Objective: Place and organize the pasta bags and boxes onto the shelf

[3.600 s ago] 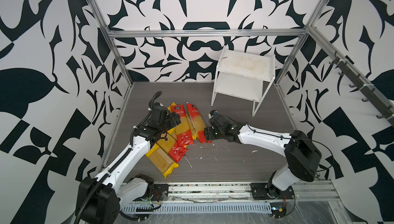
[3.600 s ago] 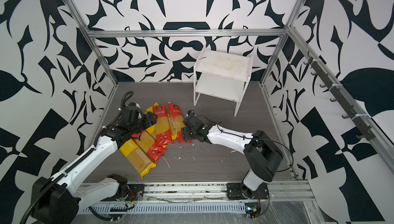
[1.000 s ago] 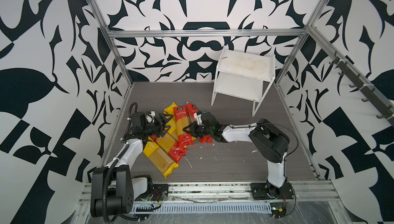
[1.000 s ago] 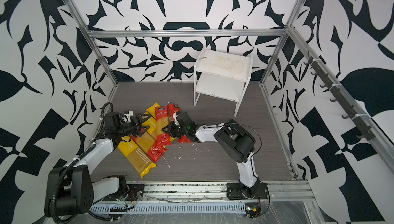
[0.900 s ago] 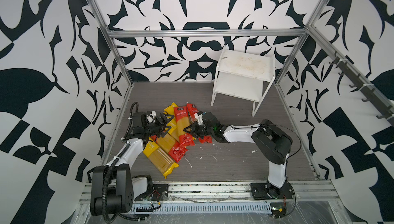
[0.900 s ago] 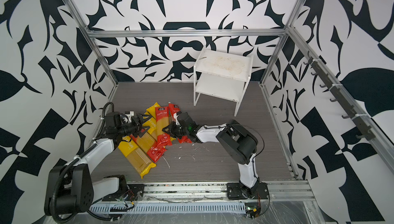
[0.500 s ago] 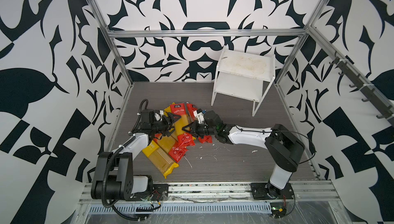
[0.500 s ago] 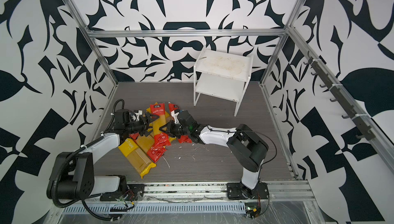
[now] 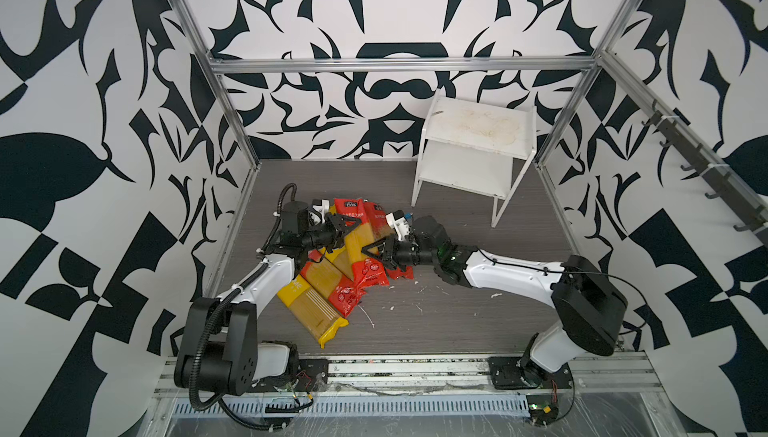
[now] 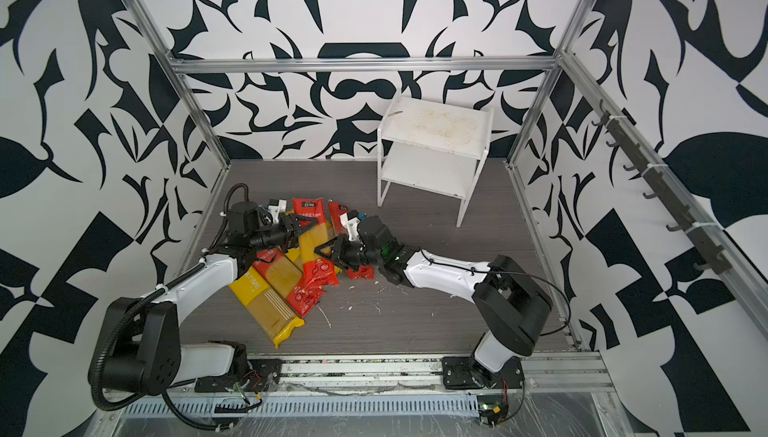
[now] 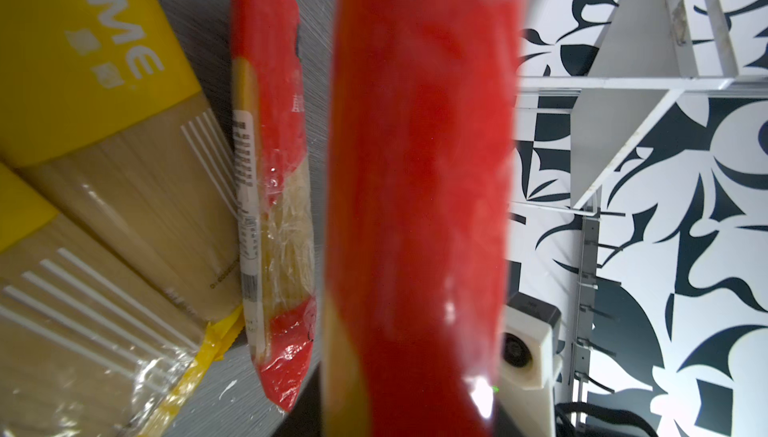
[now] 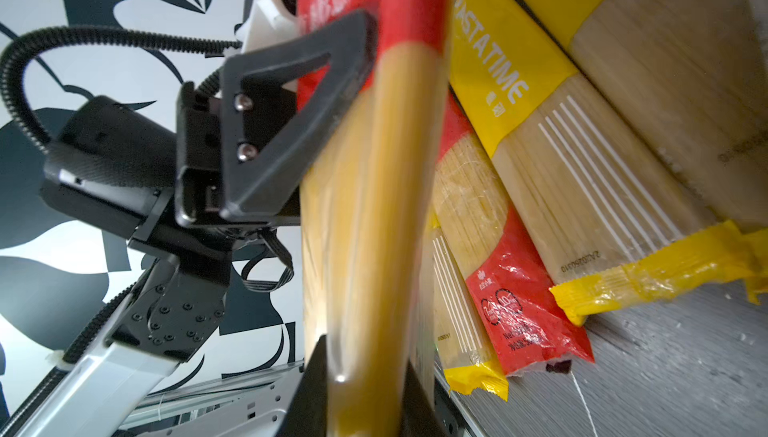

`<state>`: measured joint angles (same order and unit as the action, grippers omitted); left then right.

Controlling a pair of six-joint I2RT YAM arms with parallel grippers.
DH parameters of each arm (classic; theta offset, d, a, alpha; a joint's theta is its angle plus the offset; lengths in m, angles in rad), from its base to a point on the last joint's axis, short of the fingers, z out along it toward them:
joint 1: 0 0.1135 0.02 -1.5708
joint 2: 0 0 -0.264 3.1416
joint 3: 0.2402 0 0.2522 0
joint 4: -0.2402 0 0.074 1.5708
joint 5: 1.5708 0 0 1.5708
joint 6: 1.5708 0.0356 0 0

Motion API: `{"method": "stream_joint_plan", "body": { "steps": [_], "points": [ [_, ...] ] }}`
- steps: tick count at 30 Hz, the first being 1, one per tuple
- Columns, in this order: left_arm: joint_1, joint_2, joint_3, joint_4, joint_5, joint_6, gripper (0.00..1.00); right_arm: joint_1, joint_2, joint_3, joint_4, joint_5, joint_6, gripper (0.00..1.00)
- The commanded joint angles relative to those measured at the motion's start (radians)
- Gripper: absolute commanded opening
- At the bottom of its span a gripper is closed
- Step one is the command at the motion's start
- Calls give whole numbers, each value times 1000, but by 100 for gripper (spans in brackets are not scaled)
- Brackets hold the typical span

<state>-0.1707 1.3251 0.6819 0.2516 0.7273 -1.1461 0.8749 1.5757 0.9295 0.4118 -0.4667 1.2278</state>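
One red-ended pasta packet (image 9: pixel 357 234) is raised on edge above the pile, and both grippers are shut on it. My left gripper (image 9: pixel 338 227) clamps it near its far red end (image 10: pixel 308 207). My right gripper (image 10: pixel 328 254) clamps the clear middle, whose yellow spaghetti runs between the jaws (image 12: pixel 365 372). In the left wrist view the packet (image 11: pixel 415 206) fills the middle and hides the jaws. Other packets lie below: yellow-ended ones (image 9: pixel 311 306) and red-ended ones (image 9: pixel 347 295). The white shelf (image 9: pixel 473 152) stands at the back right with both tiers bare.
Broken pasta bits (image 9: pixel 415 289) dot the dark floor in front of the pile. Metal frame posts (image 9: pixel 232 123) line the patterned walls. A rail of hooks (image 9: pixel 706 173) runs along the right wall. The shelf's slanted leg (image 10: pixel 465 206) is nearest my right arm.
My left gripper has moved right from the pile's left side and closed on the packet's red end. The right arm has stretched out, and the packet now stands higher between the two grippers.
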Motion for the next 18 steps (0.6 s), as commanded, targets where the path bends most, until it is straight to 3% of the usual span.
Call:
{"method": "stream_joint_plan", "body": {
  "steps": [1, 10, 18],
  "points": [
    [-12, -37, 81, 44, 9, -58, 30, 10, -75, -16, 146, -32, -18, 30],
    [-31, -43, 188, 55, 17, -120, 21, -59, -218, -162, 128, -48, -18, 59],
    [-127, 21, 291, 186, 15, -197, 21, -92, -241, -148, 176, -124, -19, 63]
  ]
}}
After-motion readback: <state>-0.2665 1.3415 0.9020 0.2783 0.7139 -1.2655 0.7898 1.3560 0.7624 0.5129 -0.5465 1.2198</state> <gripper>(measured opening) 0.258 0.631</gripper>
